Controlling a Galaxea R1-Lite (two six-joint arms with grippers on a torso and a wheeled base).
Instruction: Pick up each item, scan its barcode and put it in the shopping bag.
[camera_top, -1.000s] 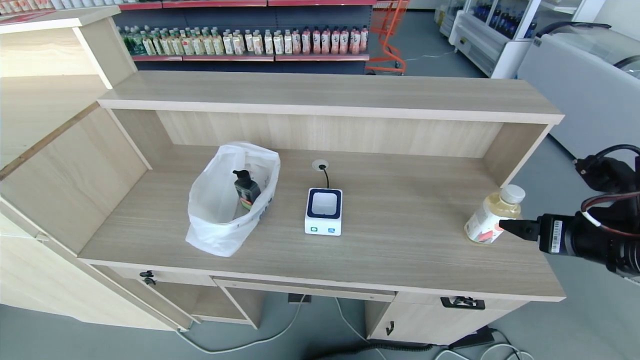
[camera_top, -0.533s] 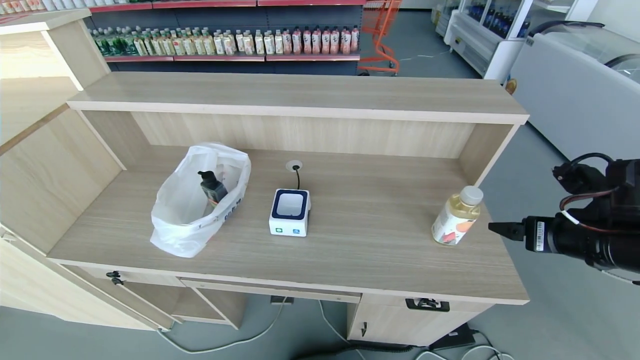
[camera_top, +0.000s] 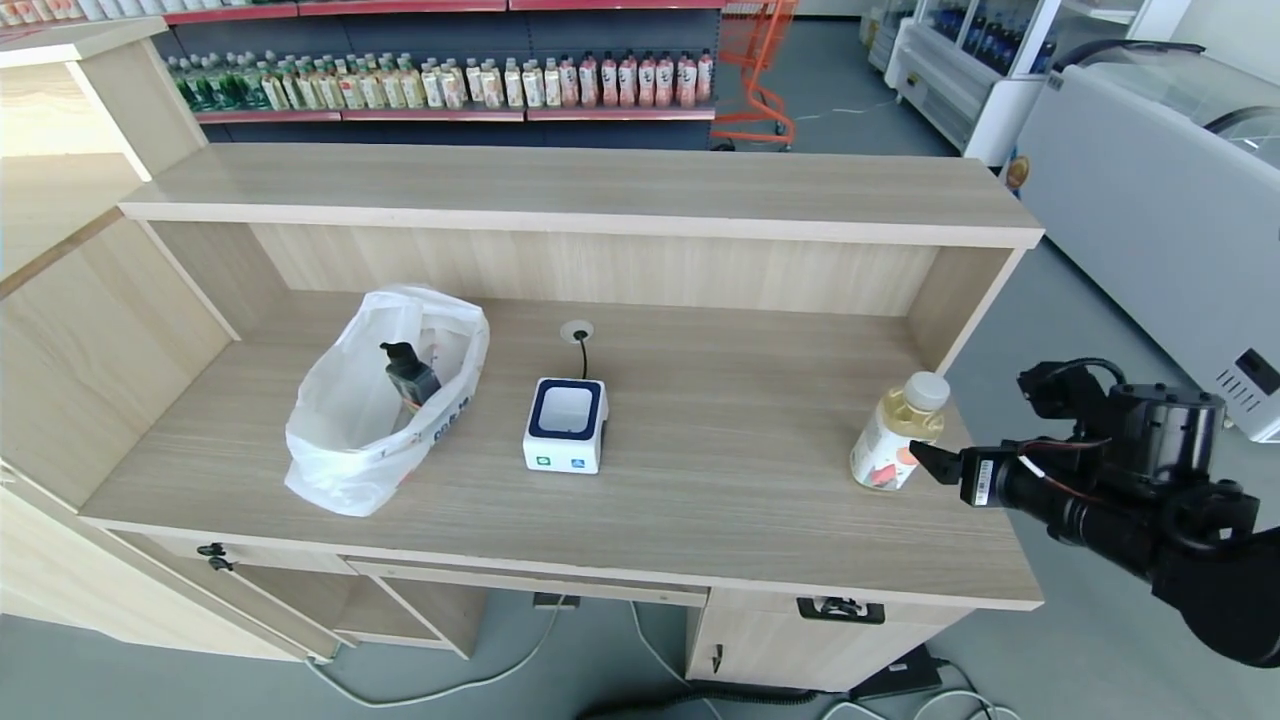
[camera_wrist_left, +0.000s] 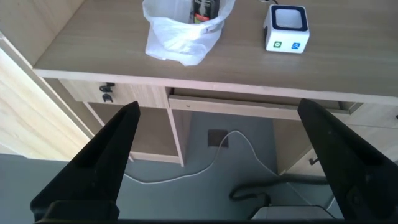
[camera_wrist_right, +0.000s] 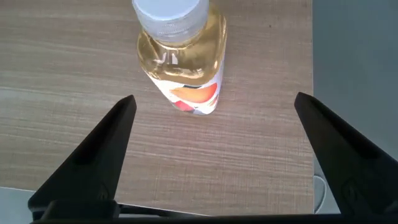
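Right gripper stands with its fingers spread wide and nothing between them, aimed at the tea bottle, which stands upright near the right end of the wooden desk, close to its right edge. In the head view the right arm comes in from the right side, its forearm roughly level and pointing left across the desk edge, with a dark fingertip just beside the lower half of the bottle; whether it touches cannot be told. The right wrist view looks down on the bottle's white cap and pale yellow contents, left of centre in the gap ahead of the two dark fingers. Left gripper is also wide apart and empty, held above desk height in front of the desk, facing its front edge and the drawer beneath. The white shopping bag sits open on the left part of the desk with a dark pump bottle inside, and the small white scanner stands just to its right, well apart from the tea bottle.
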